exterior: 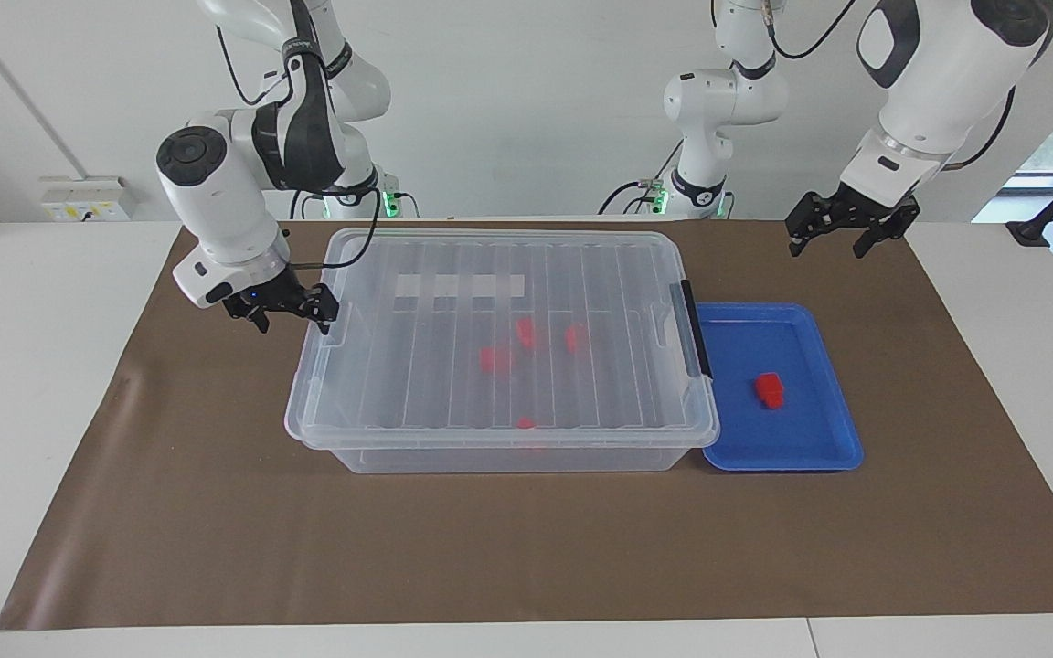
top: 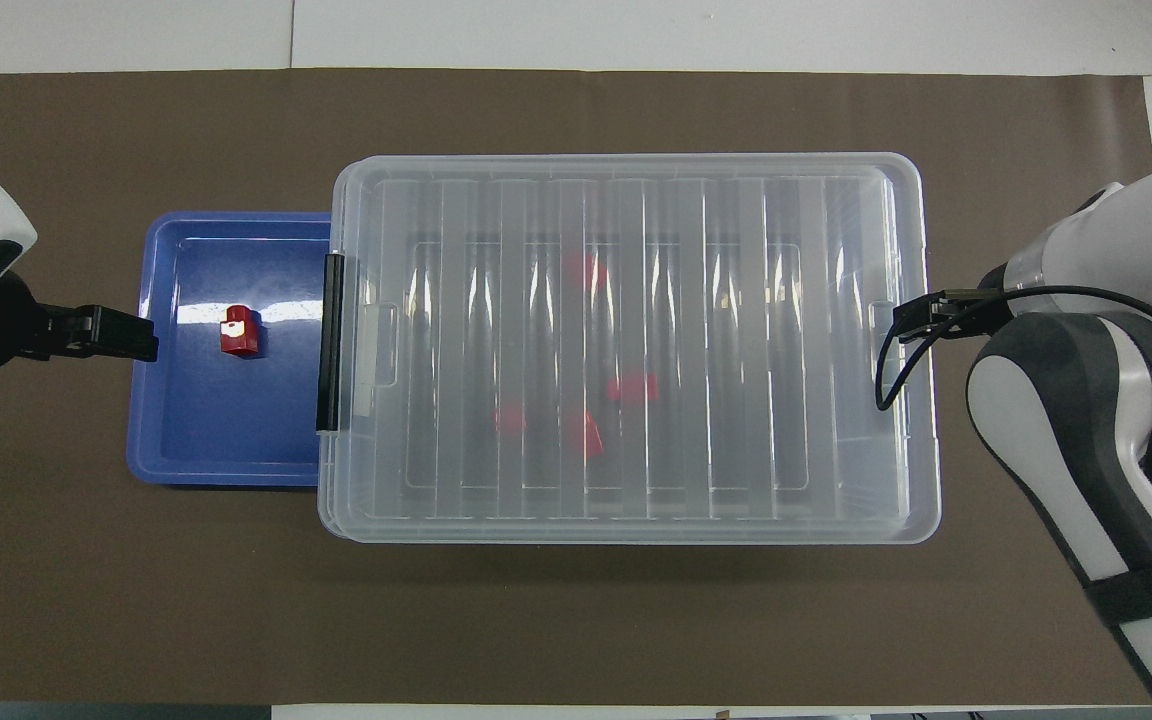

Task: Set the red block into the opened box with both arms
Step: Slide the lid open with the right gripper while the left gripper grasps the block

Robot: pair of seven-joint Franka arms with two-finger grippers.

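One red block (exterior: 770,389) (top: 238,331) lies in the blue tray (exterior: 810,448) (top: 186,450). The box (exterior: 499,452) (top: 626,530) stands beside the tray with its ribbed clear lid (exterior: 453,274) lying on it. Several red blocks (exterior: 526,334) (top: 586,435) show through the lid. My right gripper (exterior: 292,315) stands open at the lid's end toward the right arm's side, one finger against the lid's edge tab. My left gripper (exterior: 826,242) (top: 141,335) hangs open in the air over the tray's outer edge, holding nothing.
A black latch (exterior: 696,329) (top: 329,340) sits on the box's end beside the tray. A brown mat (exterior: 526,548) covers the table under everything. A white strip label (exterior: 458,286) shows through the lid near the robots.
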